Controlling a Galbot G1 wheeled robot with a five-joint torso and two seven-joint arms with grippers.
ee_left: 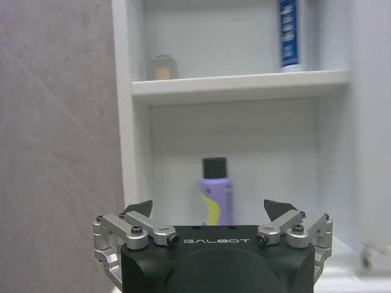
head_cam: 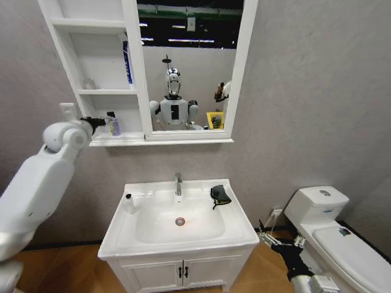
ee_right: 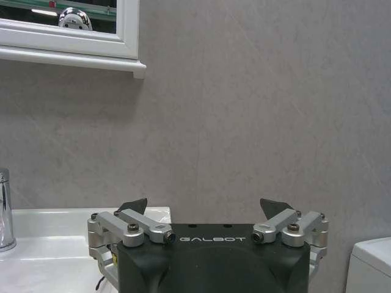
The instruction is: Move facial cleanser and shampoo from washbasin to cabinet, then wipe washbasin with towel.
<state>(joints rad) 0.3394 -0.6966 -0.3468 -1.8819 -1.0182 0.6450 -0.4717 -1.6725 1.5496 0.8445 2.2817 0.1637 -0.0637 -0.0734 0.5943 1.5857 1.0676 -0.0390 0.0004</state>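
The white cabinet point(head_cam: 104, 92) hangs beside its mirror point(head_cam: 189, 67). On its lowest shelf stands a purple bottle point(head_cam: 114, 126) point(ee_left: 215, 192) with a black cap. My left gripper point(head_cam: 98, 124) point(ee_left: 212, 209) is open just in front of that bottle, not touching it. A small white bottle point(head_cam: 129, 203) stands on the left rim of the washbasin point(head_cam: 238, 227). I cannot tell which bottle is the cleanser and which the shampoo. The dark towel point(head_cam: 220, 195) lies on the basin's right rear corner. My right gripper point(head_cam: 270, 235) point(ee_right: 204, 209) hangs open, low beside the basin's right side.
A blue tube point(head_cam: 127, 63) point(ee_left: 289, 33) and a small pale object point(head_cam: 90, 83) point(ee_left: 162, 68) stand on the middle shelf. The chrome tap point(head_cam: 178, 183) rises behind the bowl. A white toilet point(head_cam: 342, 241) is close to my right arm. Cupboard doors point(head_cam: 183, 273) sit below the basin.
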